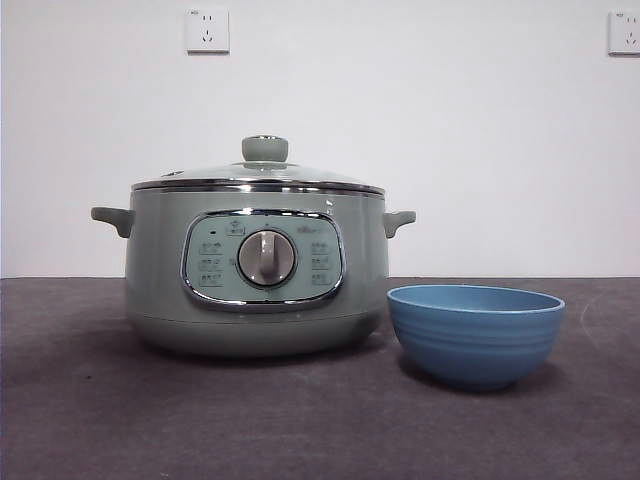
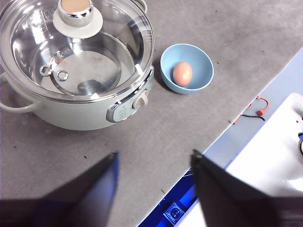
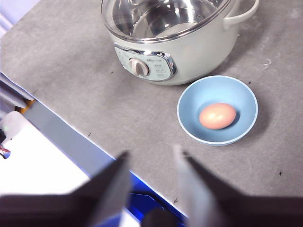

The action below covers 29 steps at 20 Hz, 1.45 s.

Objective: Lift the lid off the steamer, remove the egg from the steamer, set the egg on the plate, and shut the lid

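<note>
Front view: one steamer [image 1: 256, 270] sits on the dark table [image 1: 100, 420] with its lid [image 1: 258, 178] seated square on the rim; one plate [image 1: 476, 333] stands just beside it, its contents hidden by the wall. No arm shows.

Left wrist view: the left gripper [image 2: 154, 158] hangs high, jaws wide and empty, apparently waiting. One egg [image 2: 182, 73] lies in the plate, so the job looks finished.

Right wrist view: the right gripper [image 3: 151, 158] hovers clear, jaws parted, holding nothing. Count: one steamer, one plate, one egg.
</note>
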Motion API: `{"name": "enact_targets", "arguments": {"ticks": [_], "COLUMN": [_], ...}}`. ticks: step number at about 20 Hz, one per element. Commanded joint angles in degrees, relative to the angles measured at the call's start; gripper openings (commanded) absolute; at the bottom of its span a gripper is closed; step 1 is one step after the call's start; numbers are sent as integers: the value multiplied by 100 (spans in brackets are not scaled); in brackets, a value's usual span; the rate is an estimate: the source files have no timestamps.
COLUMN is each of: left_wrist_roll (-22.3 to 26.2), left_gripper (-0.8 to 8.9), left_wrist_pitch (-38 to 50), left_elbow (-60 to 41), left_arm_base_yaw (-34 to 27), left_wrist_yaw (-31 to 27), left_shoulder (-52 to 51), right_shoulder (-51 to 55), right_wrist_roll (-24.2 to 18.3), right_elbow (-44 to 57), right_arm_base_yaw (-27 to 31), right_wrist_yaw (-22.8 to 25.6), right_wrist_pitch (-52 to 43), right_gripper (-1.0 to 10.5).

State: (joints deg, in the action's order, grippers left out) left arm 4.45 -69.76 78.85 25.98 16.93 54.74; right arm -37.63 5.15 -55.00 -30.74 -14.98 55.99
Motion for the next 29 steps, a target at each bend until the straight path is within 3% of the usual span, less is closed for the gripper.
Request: {"name": "enact_targets", "arguments": {"ticks": [1, 16, 18, 22, 25, 29], "left_wrist_roll": [-31, -37, 74, 614, 621, 870], "left_gripper": [-5, -4, -4, -4, -4, -4], "left_wrist_pitch": [76, 210, 750, 2935, 4339, 5401], "left_elbow": [-35, -35, -35, -273, -1023, -2686], "left_arm_base_yaw": [-9, -9, -87, -896, -1746, -2643], "left_wrist_yaw": [-4, -39, -203, -306, -334, -404], "left_shoulder": [-9, -7, -74, -575, -1303, -2483], "right_shoulder": [2, 4, 4, 4, 4, 4], "right_wrist_roll": [-4, -4, -4, -4, -4, -4], "right_elbow": [31, 31, 31, 31, 31, 31], "right_arm_base_yaw": [-11, -11, -11, -11, -11, -11], "right_wrist_yaw": [4, 11, 11, 11, 11, 13], "right_wrist_pitch": [-17, -15, -15, -15, -15, -15], "right_gripper": [1, 1, 1, 1, 1, 1]}}
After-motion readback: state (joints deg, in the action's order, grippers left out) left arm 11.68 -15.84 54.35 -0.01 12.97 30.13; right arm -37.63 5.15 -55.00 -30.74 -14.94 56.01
